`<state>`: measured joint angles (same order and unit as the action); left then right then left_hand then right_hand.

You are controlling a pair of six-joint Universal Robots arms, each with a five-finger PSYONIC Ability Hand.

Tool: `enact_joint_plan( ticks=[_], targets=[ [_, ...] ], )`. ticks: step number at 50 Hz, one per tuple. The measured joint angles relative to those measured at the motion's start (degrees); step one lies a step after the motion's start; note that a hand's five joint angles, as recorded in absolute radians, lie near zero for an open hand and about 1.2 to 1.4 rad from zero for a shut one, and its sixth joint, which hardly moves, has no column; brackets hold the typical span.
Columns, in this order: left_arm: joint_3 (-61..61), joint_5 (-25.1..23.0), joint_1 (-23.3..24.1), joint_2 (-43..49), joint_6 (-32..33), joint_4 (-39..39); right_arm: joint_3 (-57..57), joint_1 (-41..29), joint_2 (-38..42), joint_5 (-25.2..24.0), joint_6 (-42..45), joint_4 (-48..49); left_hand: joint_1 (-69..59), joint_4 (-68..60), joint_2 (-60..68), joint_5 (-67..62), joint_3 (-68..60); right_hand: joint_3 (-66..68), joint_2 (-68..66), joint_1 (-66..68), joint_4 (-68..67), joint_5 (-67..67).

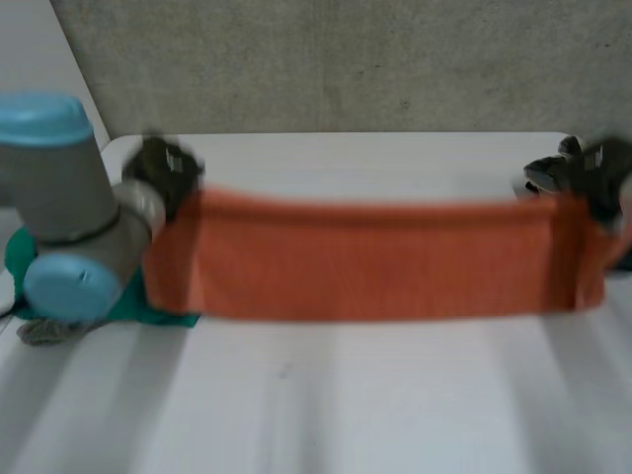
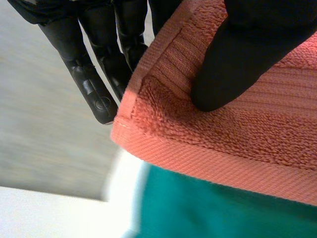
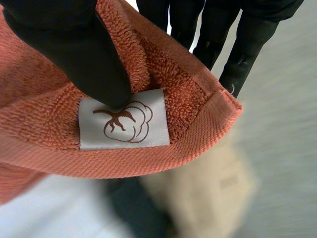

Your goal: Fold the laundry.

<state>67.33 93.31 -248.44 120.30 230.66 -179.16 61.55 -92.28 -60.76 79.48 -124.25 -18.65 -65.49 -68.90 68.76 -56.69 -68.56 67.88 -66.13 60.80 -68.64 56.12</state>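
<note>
Pulled tauter, the towel [image 1: 375,262] could slip the pinching fingers [image 2: 94,89] of left hand [image 1: 163,170] at 9 o'clock or right hand [image 1: 583,170] at 3.

From my end the towel [image 1: 375,259] reads as thick terry cloth, fuzzy looped pile, with a flat tight-woven hem band along its edge. The label [image 3: 124,121] at the towel's corner looks like smooth white fabric. The left hand [image 2: 247,49] and right hand [image 3: 69,44] on the towel look like black plastic, matt with a faint sheen. Below the towel, the table [image 1: 316,405] is smooth white and the teal cloth [image 2: 213,208] looks matt.
</note>
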Motion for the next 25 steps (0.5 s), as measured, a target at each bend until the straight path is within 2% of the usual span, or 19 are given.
enact_joint_plan(
  ticks=[5, 9, 12, 17, 25],
  targets=[
    [-12.3, 0.27, -0.27, 1.47, 2.2, -17.56, -6.35, -3.65, -0.14, 2.64, -8.25, 22.45, 0.0, 0.0, 0.0, 0.0, 0.0, 0.0, 0.0, 0.0, 0.0, 0.44],
    [-15.58, 0.0, -0.26, 0.37, 2.61, -32.38, -4.38, -4.59, -2.51, 3.48, -14.18, 43.8, 0.0, 0.0, 0.0, 0.0, 0.0, 0.01, 0.0, 0.0, -0.01, 0.6],
    [-15.7, -0.27, -0.2, -0.37, 2.25, -38.83, -1.6, -4.75, -3.7, 3.58, -16.35, 53.08, 0.0, 0.0, 0.0, 0.0, 0.0, 0.27, -0.41, 0.0, -0.01, 0.91],
    [-13.03, -0.48, -0.35, -0.68, 0.1, -39.46, 1.69, -5.6, -3.92, 3.41, -17.77, 55.44, 0.0, 0.0, 0.0, 0.0, 0.0, 0.31, -0.41, 0.0, -0.01, 0.97],
    [-2.51, -0.66, -1.91, -0.34, -5.21, -35.46, 2.68, -6.92, 0.48, 1.89, -17.72, 45.14, 0.0, 0.0, 0.0, 0.0, 0.0, 0.31, -0.41, 0.0, -0.01, 0.97]
  ],
)
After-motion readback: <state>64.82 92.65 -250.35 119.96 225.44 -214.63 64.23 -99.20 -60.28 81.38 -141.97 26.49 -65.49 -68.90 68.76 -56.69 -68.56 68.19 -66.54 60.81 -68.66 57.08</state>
